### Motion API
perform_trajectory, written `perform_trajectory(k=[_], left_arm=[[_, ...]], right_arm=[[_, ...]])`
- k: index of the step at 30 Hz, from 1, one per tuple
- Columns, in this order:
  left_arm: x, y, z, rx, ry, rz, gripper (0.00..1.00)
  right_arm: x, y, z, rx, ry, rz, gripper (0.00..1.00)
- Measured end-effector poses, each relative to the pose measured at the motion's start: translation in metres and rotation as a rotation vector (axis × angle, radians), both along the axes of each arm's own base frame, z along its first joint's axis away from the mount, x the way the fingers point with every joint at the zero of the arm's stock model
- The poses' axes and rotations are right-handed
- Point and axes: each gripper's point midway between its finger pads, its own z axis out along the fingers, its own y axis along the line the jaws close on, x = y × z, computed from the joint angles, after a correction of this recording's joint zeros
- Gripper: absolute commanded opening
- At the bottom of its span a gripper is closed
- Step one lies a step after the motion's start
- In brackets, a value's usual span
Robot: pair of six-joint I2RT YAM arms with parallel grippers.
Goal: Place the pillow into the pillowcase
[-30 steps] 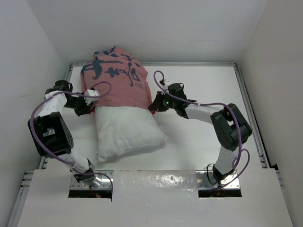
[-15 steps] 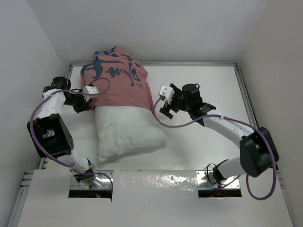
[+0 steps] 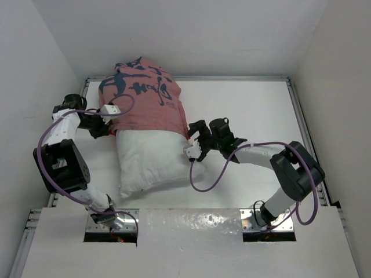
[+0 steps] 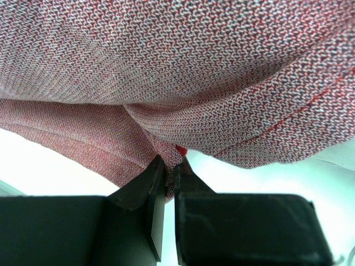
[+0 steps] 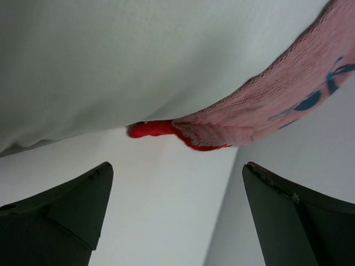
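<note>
the pillow [image 3: 153, 159] lay on the white table [image 3: 249, 104], left of centre. its far half was inside the pillowcase [image 3: 142, 98] and its near half stuck out bare toward the arm bases. the pillowcase's far end was bunched up against the back wall [image 3: 191, 35], with its pale pink side and dark lettering showing on top.

the left gripper [image 3: 106, 128] sat at the left edge of the sack's mouth, with the side wall close behind that arm. the right gripper [image 3: 195, 139] was at the right edge, just beside the pillow's flank where fabric met stuffing. its purple cable [image 3: 203, 179] looped down over the table near the pillow's near right corner.

the overhead view gave the layout but not the claws' states. the left wrist view showed the left gripper [image 4: 169, 166] pinched shut on a fold of the pillowcase [image 4: 177, 66], red weave filling the frame. the right wrist view showed the right gripper [image 5: 177, 166] spread wide and holding nothing. beyond its fingers the pillow [image 5: 138, 55] bulged over the table. the hem of the pillowcase [image 5: 266, 105] draped beside it, with a bright red corner [image 5: 152, 129] peeking out beneath. that corner could just be seen from overhead.
</note>
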Motion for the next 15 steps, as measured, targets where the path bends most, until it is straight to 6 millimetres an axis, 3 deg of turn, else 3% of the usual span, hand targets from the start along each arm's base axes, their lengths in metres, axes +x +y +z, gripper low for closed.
perform_trajectory(k=[7,15], left_arm=[[0.000,0.001,0.000,0.002,0.003,0.012,0.00],[0.001,0.002,0.003,0.008,-0.003,0.026,0.00]], right_arm=[[-0.001,0.022,0.019,-0.043,-0.209,0.134,0.98],[-0.001,0.034,0.004,-0.118,-0.220,0.221,0.89]])
